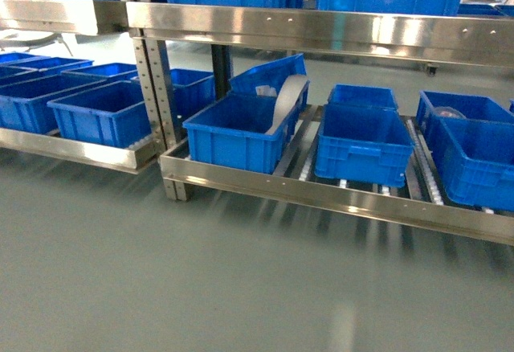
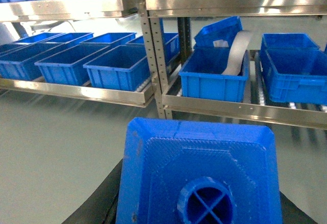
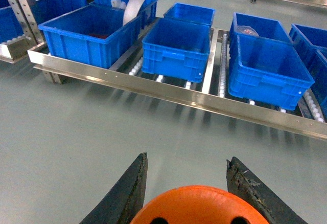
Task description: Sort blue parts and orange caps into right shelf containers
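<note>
Two parts are already in your grippers. In the left wrist view, your left gripper (image 2: 199, 219) is clamped on a blue part (image 2: 199, 175), which fills the bottom of the picture with its textured top face and round knob toward the camera; only dark bits of the gripper show at either side beneath it. In the right wrist view, your right gripper (image 3: 186, 193) has its two dark fingers (image 3: 127, 193) closed against the sides of an orange cap (image 3: 196, 206), whose rounded top and two small holes peek in at the bottom edge.

Ahead of you stands the steel shelf (image 1: 337, 195), its shiny front rail low over the grey floor (image 1: 201, 280). On the right bay sit the right shelf containers (image 1: 365, 147), open-topped blue crates resting on white rollers (image 3: 135, 69), set in rows front to back. The leftmost front crate (image 1: 237, 131) has a pale curved strip (image 1: 285, 103) leaning out of it, and a tilted crate (image 1: 269, 75) sits just behind. You'll see more blue crates (image 1: 96, 111) on the neighbouring bay to the left, past the perforated upright (image 1: 152, 87). Neither gripper shows in the head view.
</note>
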### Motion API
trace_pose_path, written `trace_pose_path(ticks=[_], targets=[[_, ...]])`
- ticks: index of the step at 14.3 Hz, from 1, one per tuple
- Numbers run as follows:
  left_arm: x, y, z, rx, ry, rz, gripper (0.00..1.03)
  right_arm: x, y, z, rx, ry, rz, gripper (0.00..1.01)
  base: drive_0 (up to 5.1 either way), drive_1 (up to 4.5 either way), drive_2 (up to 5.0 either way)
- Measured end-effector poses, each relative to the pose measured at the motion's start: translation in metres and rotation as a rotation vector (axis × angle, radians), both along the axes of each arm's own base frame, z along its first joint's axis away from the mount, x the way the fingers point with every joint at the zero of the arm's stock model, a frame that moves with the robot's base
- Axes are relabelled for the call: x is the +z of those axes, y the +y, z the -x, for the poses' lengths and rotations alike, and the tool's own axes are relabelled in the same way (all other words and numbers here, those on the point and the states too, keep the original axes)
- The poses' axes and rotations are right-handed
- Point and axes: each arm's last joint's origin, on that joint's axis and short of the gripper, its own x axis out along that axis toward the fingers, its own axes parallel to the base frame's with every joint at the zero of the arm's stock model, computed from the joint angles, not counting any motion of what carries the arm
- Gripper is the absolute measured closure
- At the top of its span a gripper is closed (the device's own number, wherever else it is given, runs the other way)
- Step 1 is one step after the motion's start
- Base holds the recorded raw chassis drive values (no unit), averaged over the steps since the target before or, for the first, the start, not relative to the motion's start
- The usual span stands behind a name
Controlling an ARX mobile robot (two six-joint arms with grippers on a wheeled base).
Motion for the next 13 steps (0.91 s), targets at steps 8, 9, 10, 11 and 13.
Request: trace_pose_path(ticks=[8,9,10,11,13], targets=[[0.0000,0.0000,0.0000,0.000,0.000,0.000,0.58,0.0000,0.0000,0.0000,0.000,0.000,0.000,0.60,-1.5,-1.54,-1.5],[0.0000,0.0000,0.0000,0.000,0.000,0.000,0.58,0.0000,0.0000,0.0000,0.000,0.000,0.000,0.60,-1.6,-1.56,-1.6],[0.0000,0.0000,0.0000,0.000,0.000,0.000,0.58,0.0000,0.0000,0.0000,0.000,0.000,0.000,0.60,-1.6,-1.55,-1.6],[0.0000,0.0000,0.0000,0.000,0.000,0.000,0.58,0.0000,0.0000,0.0000,0.000,0.000,0.000,0.60,-1.6,-1.55,-1.6],[0.0000,0.0000,0.0000,0.000,0.000,0.000,0.58,0.0000,0.0000,0.0000,0.000,0.000,0.000,0.60,-1.6,-1.61,-1.6]])
